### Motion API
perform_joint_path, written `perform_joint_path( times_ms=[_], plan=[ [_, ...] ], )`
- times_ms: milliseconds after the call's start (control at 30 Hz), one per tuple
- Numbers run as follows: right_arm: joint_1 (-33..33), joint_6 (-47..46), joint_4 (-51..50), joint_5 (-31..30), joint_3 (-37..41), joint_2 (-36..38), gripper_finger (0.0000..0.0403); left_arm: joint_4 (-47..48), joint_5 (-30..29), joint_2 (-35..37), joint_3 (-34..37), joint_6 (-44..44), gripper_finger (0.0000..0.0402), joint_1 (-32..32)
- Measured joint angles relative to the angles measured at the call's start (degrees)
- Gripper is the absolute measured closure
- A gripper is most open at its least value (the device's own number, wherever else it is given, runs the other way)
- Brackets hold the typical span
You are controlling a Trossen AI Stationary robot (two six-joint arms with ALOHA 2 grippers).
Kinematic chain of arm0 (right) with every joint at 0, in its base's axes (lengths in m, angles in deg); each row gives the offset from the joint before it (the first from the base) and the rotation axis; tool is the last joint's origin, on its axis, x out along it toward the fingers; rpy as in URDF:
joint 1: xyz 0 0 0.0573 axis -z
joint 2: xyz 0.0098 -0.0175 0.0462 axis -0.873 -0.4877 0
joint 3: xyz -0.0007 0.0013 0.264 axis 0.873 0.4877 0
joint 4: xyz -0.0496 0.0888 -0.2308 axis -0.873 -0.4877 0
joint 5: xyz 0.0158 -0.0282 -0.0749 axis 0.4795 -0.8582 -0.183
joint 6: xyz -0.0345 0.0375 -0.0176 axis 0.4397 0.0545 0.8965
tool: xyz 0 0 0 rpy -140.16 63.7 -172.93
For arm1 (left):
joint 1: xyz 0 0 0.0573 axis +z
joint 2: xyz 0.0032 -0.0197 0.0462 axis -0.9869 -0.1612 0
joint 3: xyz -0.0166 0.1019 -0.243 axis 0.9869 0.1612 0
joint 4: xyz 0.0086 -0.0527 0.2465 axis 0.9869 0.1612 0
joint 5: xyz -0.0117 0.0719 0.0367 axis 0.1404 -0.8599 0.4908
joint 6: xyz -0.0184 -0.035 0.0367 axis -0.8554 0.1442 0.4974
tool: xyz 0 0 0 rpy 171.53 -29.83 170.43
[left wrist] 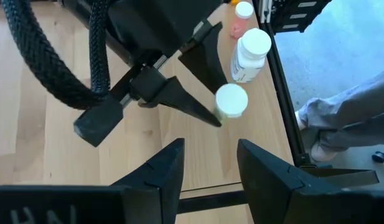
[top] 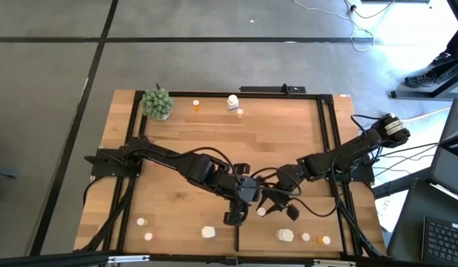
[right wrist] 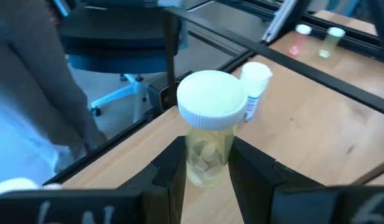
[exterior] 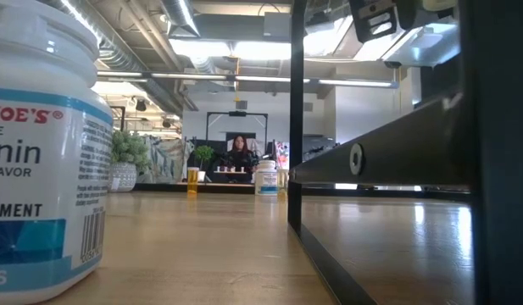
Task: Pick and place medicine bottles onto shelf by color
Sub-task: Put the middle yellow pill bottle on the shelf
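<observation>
1. While my right gripper (right wrist: 201,163) sits near the table's (top: 214,141) front edge, its jaws are clamped on a clear white-capped bottle (right wrist: 208,127).
2. My left gripper (left wrist: 207,168) hangs just beside it, jaws apart, holding nothing.
3. Other bottles (top: 207,233) line the front edge.

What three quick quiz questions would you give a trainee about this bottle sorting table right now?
1. True or false: the left tool holds a bottle.
2. The white-capped clear bottle sits between the fingers of: A) the right tool; B) the left tool; C) neither.
3. Short answer: on which arm's side of the table does the green plant stand?

Key: 1 false, it is open and empty; 2 A; 3 left.
</observation>
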Motion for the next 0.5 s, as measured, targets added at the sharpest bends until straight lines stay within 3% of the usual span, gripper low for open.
perform_joint_path(
  times_ms=[500],
  plan=[
    [4.74,4.42,1.15,10.07,0.09,-7.14,0.0291,0.06,-0.02,0.02,0.00,-0.34,0.0260,0.04]
  ],
)
